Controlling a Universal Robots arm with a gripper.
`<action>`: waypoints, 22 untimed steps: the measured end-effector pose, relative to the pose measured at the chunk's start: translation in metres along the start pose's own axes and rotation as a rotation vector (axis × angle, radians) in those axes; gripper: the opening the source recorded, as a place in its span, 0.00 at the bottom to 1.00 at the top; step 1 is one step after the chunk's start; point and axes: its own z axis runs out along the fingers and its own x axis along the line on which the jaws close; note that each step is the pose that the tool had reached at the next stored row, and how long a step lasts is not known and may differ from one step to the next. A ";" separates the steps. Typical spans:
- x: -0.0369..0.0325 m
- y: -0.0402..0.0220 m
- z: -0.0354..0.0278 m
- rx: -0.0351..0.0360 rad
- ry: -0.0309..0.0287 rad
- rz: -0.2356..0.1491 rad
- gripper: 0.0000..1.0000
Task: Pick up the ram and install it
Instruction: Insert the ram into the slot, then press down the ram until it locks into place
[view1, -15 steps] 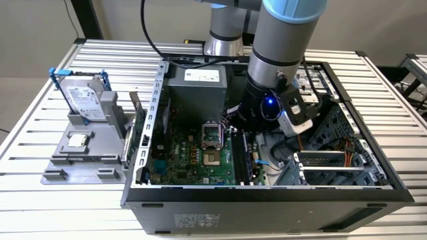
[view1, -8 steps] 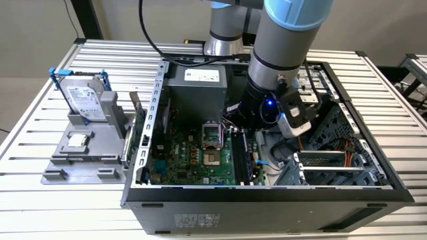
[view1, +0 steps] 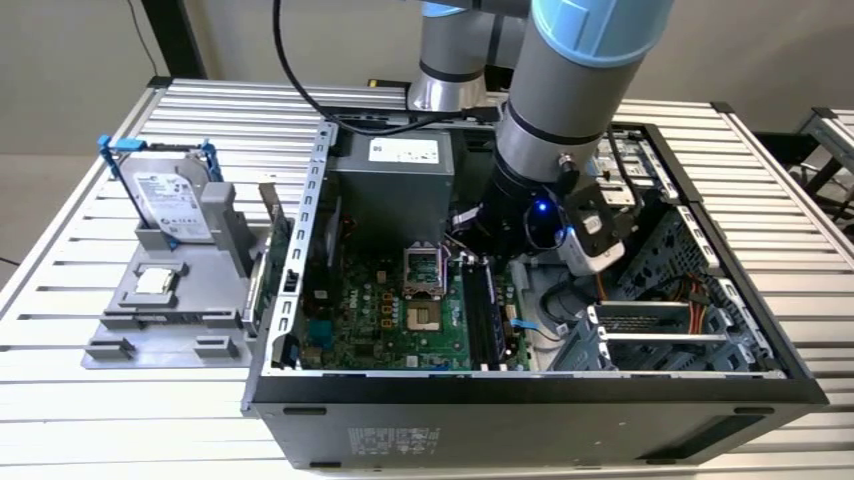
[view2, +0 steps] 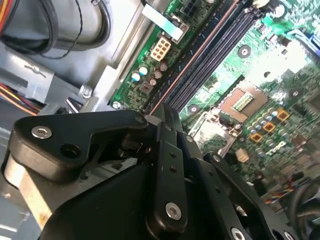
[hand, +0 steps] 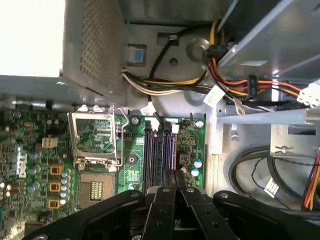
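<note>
My gripper (view1: 470, 262) is deep inside the open computer case, right over the long black slots (hand: 150, 150) of the green motherboard (view1: 387, 310). In both wrist views its black fingers (hand: 169, 200) lie pressed close together. A thin dark strip on edge, the ram (view2: 195, 55), runs from the fingertips along the outermost slot. In the exterior view the ram (view1: 477, 310) stands as a narrow dark bar in line with the slots. My gripper (view2: 165, 116) looks shut on the ram's end; the contact itself is hidden by the fingers.
The processor socket (hand: 95, 135) lies beside the slots. Bundled cables (hand: 240, 82) and a metal drive cage (view1: 667, 330) crowd the other side. The power supply (view1: 394, 180) stands at the back. Outside the case, a grey fixture (view1: 160, 320) holds a blue-framed hard drive (view1: 171, 205).
</note>
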 end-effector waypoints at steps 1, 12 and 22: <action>0.0000 0.0000 0.0000 -0.0001 0.0017 -0.018 0.00; 0.0000 0.0000 0.0000 -0.0012 0.0119 -0.214 0.00; 0.0000 0.0000 -0.0001 0.0015 0.0072 -0.383 0.00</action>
